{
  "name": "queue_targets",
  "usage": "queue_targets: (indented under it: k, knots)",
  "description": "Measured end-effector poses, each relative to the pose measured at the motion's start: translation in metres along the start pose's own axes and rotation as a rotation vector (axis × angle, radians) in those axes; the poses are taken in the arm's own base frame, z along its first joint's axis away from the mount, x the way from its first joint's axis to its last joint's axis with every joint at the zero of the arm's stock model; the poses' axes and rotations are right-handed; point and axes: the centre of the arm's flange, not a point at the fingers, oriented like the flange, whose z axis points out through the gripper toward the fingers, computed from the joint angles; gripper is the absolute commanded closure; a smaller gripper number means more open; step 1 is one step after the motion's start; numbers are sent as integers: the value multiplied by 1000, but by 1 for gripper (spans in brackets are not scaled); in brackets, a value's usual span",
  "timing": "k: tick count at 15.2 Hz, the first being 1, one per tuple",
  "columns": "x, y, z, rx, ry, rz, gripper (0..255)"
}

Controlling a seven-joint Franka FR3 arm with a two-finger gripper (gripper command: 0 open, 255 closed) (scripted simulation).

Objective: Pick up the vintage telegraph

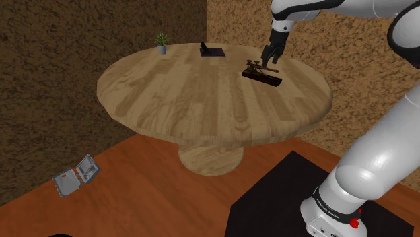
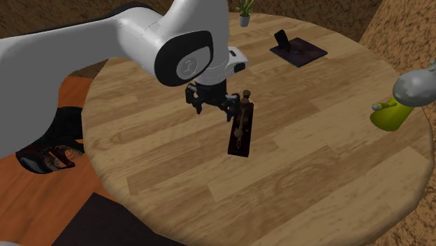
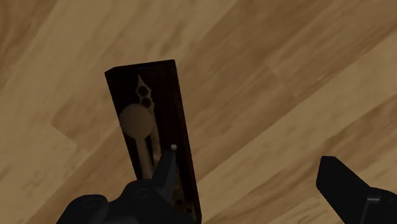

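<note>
My tool [image 2: 214, 110], fingers spread, hangs beside one end of the dark telegraph [image 2: 241, 133] on the wooden tabletop [image 2: 314, 189]

- I see the table [image 1: 188, 94] in pale tan wood with streaky plank grain.
- On it, the telegraph [image 3: 162, 95] has a dark red-brown base and dull brass parts.
- Above the table, my gripper [image 1: 271, 59] is plain black.
- Under the table, the floor [image 1: 148, 195] is orange-red.

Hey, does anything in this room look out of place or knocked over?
One thing: a grey case lies open on the floor beside the round table, as if dropped. On the table, the telegraph, the potted plant and the dark stand sit upright.
</note>
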Motion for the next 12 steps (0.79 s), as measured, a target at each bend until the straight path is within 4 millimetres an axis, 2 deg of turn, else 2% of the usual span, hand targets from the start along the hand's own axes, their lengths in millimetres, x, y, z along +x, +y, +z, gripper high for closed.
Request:
queue_targets:
  k: [3,5,8,12]
  knots:
    - [22,30,9,10,4,-1,0]
    - [43,46,19,17,8,-2,0]
    - [63,72,28,26,11,-3,0]
    - [66,75,50,28,12,-5,0]
